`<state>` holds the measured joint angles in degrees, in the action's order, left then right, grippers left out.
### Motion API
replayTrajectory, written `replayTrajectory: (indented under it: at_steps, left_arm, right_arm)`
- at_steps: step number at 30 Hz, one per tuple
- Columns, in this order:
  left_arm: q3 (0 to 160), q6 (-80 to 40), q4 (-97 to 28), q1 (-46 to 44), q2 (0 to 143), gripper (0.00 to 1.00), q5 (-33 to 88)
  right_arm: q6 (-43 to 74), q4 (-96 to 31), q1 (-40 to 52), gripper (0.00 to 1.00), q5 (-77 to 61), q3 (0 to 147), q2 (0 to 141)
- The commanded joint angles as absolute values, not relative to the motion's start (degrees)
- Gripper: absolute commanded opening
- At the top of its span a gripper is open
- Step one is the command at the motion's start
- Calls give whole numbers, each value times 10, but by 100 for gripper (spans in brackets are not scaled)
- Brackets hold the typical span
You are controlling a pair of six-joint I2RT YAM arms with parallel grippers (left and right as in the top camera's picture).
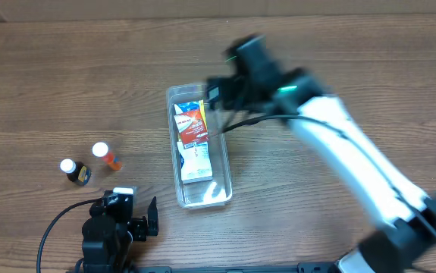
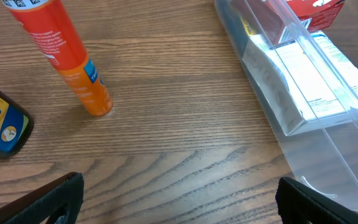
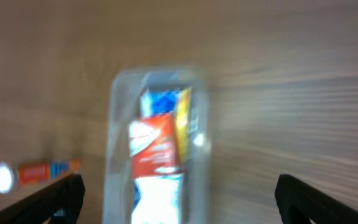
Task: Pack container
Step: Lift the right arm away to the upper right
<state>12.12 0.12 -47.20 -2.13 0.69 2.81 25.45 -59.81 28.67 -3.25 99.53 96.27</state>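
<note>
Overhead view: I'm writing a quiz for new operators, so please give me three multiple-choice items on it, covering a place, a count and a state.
1. Relative to the clear rectangular plastic container, where are the orange white-capped bottle and the dark white-capped bottle?
A) inside it
B) on the brown wooden table, beside it
C) stacked on each other

2. How many bottles stand outside the container?
A) one
B) two
C) four

3. The left end effector is:
A) open and empty
B) shut on a bottle
C) shut on the container's rim

Answers:
1 B: both stand on bare wood, apart from the container.
2 B: two white caps show.
3 A: its fingers sit wide apart with only table between them.
</note>
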Motion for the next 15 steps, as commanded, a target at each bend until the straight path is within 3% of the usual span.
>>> replayTrajectory:
  at_steps: [1,6,15]
  left_arm:
    - [120,0,-473,-19,3,100,9]
    - [120,0,-470,-19,3,100,11]
    - [120,0,-492,-19,3,100,-20]
  right_arm:
    - [255,-658,144,100,-68,1007,911]
    - [255,-743,-44,100,-119,1004,910]
    - [255,-752,-85,100,-119,1004,910]
